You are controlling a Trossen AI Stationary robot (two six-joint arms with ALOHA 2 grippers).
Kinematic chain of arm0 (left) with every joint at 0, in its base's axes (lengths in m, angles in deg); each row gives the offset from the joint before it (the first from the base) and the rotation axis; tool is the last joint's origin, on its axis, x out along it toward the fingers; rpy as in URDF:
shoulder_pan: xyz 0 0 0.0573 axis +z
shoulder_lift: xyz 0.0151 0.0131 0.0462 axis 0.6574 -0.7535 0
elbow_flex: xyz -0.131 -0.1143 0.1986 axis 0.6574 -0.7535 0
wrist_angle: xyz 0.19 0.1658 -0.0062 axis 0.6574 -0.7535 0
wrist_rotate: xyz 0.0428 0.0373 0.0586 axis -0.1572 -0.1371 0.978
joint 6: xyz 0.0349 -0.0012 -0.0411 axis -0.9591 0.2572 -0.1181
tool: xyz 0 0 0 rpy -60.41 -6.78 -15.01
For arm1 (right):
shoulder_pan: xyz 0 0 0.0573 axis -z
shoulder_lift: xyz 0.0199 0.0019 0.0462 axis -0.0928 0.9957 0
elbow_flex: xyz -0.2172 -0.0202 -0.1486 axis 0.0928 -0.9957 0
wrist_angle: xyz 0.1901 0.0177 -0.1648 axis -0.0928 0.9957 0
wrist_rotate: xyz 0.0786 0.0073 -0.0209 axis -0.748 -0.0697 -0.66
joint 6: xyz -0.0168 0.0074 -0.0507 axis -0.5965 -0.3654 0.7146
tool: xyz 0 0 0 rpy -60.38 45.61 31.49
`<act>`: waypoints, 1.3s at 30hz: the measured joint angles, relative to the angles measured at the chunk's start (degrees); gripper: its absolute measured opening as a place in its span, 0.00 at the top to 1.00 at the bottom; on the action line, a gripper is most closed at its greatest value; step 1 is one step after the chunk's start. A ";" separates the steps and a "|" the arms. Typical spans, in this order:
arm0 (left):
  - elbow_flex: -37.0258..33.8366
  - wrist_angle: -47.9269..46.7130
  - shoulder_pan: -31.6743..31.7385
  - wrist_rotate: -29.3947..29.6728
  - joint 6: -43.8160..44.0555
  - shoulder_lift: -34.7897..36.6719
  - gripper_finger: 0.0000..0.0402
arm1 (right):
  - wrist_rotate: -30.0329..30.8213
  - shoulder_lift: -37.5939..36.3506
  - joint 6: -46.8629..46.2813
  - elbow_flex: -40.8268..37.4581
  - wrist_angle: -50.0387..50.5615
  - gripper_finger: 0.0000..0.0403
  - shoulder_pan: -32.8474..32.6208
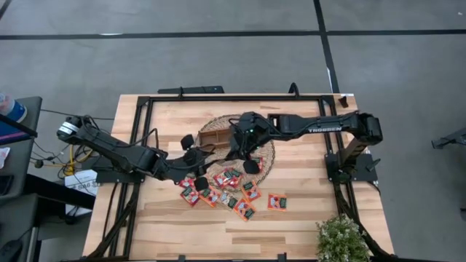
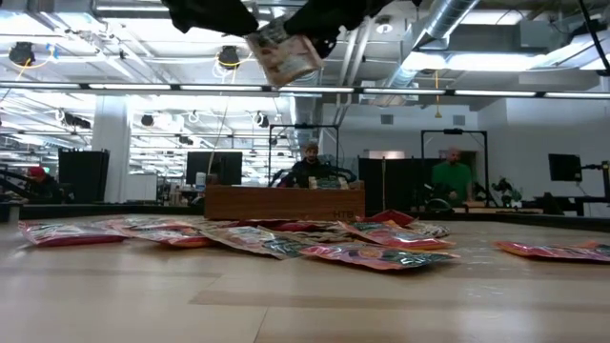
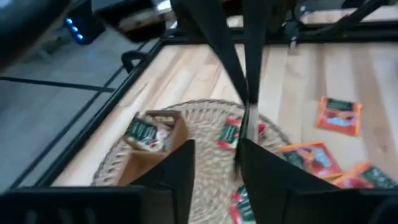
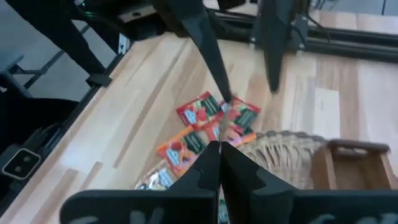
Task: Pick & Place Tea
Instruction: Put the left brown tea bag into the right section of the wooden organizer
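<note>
High view: the left gripper (image 1: 193, 147) reaches over the left part of the woven mat (image 1: 268, 169), and the right gripper (image 1: 249, 161) hangs over the mat beside the wooden tray (image 1: 218, 134). We count one tray, one mat and one potted plant (image 1: 341, 239). There are roughly eleven or twelve loose tea sachets (image 1: 244, 211) fanned out on the table, but they overlap, so don't hold us to that.

Low view: one sachet (image 2: 282, 55) is up in the air between the dark fingers, well clear of the pile. It looks pinched near an edge. Our worry is that it swings or slides out on the way over, because these things are thin and slick.

Left wrist view: this arm's own fingers stand apart with nothing in them. The other arm's fingers meet on the raised sachet, which we see edge-on. One sachet (image 3: 143, 132) is already in the tray. The open fingers are close to the carried one, so a sideways move could snag it.

Right wrist view: the right fingers are clamped tight together. The compartments look narrow to us. A tilted drop could catch a divider and flop onto the mat, or nudge the light tray.
</note>
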 joint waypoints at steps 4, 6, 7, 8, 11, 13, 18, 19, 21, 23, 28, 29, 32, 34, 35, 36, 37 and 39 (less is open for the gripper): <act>-0.01 -1.38 -0.26 0.67 1.39 0.75 0.64 | 2.61 -3.08 1.76 0.00 3.25 1.00 1.57; -0.01 -3.46 -0.21 2.88 2.26 1.45 0.63 | 5.74 -4.54 2.87 0.00 4.75 1.00 3.81; 0.01 -4.31 0.06 4.92 3.35 1.71 0.63 | 6.19 -5.24 2.97 0.00 5.66 1.00 5.61; -0.13 -5.95 0.36 6.66 4.87 2.29 0.63 | 6.18 -5.96 2.87 -0.19 6.26 1.00 7.61; -2.28 -6.99 1.93 6.56 8.94 5.06 0.63 | 4.83 -8.80 1.62 -3.48 5.85 1.00 13.75; -5.41 -7.04 3.08 3.36 10.67 7.66 0.63 | 2.37 -10.96 1.07 -7.96 2.65 1.00 16.98; -14.87 3.78 5.02 0.10 12.68 14.11 0.63 | -3.72 -13.83 -0.87 -22.14 -15.10 1.00 20.62; -16.80 7.71 5.40 -0.34 12.63 14.99 0.63 | -3.80 -13.90 -1.41 -24.68 -19.00 1.00 20.78; -20.41 14.72 6.16 -1.31 12.25 16.85 0.63 | -3.80 -12.59 -2.22 -27.70 -25.86 1.00 21.42; -23.17 21.57 6.69 -3.71 12.05 17.62 0.63 | -3.91 -11.00 -2.32 -29.52 -28.24 1.00 22.50; -25.84 30.90 7.29 -8.62 11.93 17.06 0.63 | -5.50 -5.02 -2.47 -30.51 -31.97 1.00 26.46; -25.89 31.81 7.26 -8.82 11.39 16.71 0.63 | -6.05 -3.64 -2.60 -30.39 -33.48 1.00 27.08; -25.91 34.13 7.25 -9.10 9.51 14.97 0.63 | -6.99 -0.50 -3.33 -30.45 -34.26 1.00 28.28; -25.93 35.18 7.23 -9.00 9.14 14.12 0.63 | -7.74 1.72 -3.74 -30.35 -35.05 1.00 28.45; -25.90 35.89 7.23 -9.12 9.11 13.54 0.63 | -8.06 2.44 -4.13 -30.46 -35.03 1.00 28.45; -25.89 36.05 7.23 -9.16 9.13 12.99 0.63 | -8.13 3.16 -4.30 -30.46 -35.73 1.00 28.45; -25.92 35.98 7.23 -9.19 9.10 12.63 0.63 | -8.11 3.87 -4.33 -30.38 -36.63 1.00 28.45; -25.92 36.71 7.23 -9.19 9.05 11.97 0.63 | -8.00 4.83 -4.37 -30.36 -37.08 1.00 28.45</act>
